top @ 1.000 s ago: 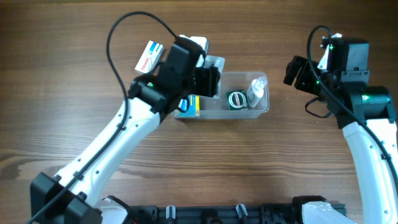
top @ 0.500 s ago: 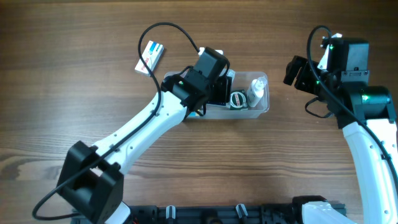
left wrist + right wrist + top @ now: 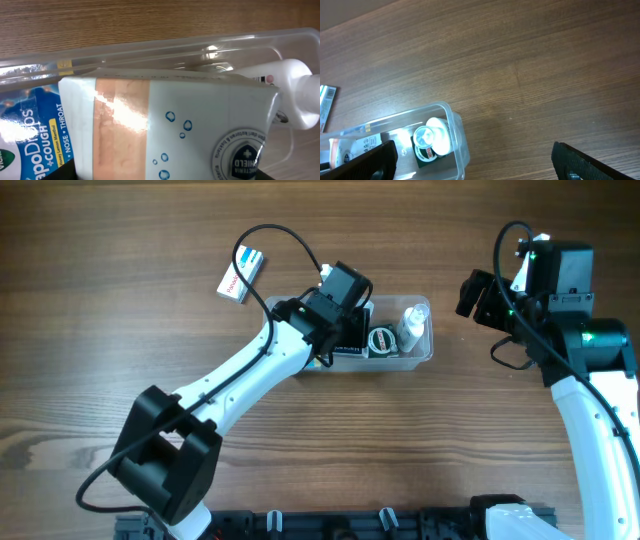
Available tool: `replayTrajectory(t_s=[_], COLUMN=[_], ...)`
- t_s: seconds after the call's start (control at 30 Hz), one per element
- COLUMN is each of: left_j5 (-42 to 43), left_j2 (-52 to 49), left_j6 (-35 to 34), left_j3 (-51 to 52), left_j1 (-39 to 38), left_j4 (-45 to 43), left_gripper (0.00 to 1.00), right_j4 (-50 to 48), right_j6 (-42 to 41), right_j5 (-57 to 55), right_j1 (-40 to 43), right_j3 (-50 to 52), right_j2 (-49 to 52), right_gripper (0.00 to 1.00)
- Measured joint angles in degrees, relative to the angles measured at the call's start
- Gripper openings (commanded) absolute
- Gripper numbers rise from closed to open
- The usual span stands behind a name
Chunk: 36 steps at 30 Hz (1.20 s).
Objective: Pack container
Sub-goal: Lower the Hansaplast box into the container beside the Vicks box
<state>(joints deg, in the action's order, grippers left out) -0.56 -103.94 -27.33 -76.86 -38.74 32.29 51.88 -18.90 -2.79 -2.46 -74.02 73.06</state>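
White box (image 3: 200,130): it fills my left wrist view, tilted, low in the container (image 3: 425,352) and against a blue box (image 3: 30,135).
Left gripper (image 3: 350,340): it hangs over the container's left half. The white box hides the fingers, so I cannot tell whether they pinch it or are loose.
Step, as I judge it: seating the white box. I would lower it flat beside the blue box, release only once it rests, then lift straight up.
Container: mid-table, between my 2 arms.
In the way: a tin (image 3: 381,340) and a bottle (image 3: 412,323) fill the right half, so any sideways swing could knock them.
Outside: 1 loose box (image 3: 240,272) lies close by, just behind the container's left end, likely next.
Right gripper (image 3: 472,293): fingers spread wide, empty, parked clear to the container's right.
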Motion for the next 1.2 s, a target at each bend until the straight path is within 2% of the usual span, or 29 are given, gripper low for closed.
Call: replayTrajectory(t_s=[0.13,0.23,0.33,0.43,0.77,0.8,0.87,0.93,1.0,1.07,1.2], left_j5=[-0.26,-0.46,-0.46,-0.46,-0.46,-0.46,-0.46,-0.44,-0.46,-0.39,-0.46], left_j2=[-0.07,-0.07,-0.09,-0.11,-0.11,-0.11,-0.11,-0.11,-0.11,-0.09,-0.11], left_j6=[-0.02,0.02,-0.15,-0.20,-0.35,-0.24,0.04,0.55,0.35,0.70,1.11], left_j3=[0.00,0.00,0.02,0.02,0.02,0.00,0.00,0.00,0.00,0.00,0.00], left_j1=[0.00,0.00,0.00,0.00,0.00,0.00,0.00,0.00,0.00,0.00,-0.20], left_j4=[0.00,0.02,0.33,0.68,0.96,0.96,0.96,0.98,0.94,0.87,-0.20], left_gripper=[0.69,0.80,0.82,0.90,0.86,0.84,0.74,0.50,0.15,0.08,0.04], right_j4=[0.00,0.00,0.00,0.00,0.00,0.00,0.00,0.00,0.00,0.00,0.00], right_j6=[0.00,0.00,0.00,0.00,0.00,0.00,0.00,0.00,-0.02,0.00,0.00], right_j5=[-0.02,-0.02,0.00,-0.02,-0.02,0.00,-0.02,-0.02,0.00,-0.02,0.00], right_j1=[0.00,0.00,0.00,0.00,0.00,0.00,0.00,0.00,0.00,0.00,0.00], right_j3=[0.00,0.00,0.00,0.00,0.00,0.00,0.00,0.00,0.00,0.00,0.00], right_j2=[0.00,0.00,0.00,0.00,0.00,0.00,0.00,0.00,0.00,0.00,0.00], right_gripper=[1.00,1.00,1.00,1.00,1.00,1.00,1.00,1.00,1.00,1.00,1.00])
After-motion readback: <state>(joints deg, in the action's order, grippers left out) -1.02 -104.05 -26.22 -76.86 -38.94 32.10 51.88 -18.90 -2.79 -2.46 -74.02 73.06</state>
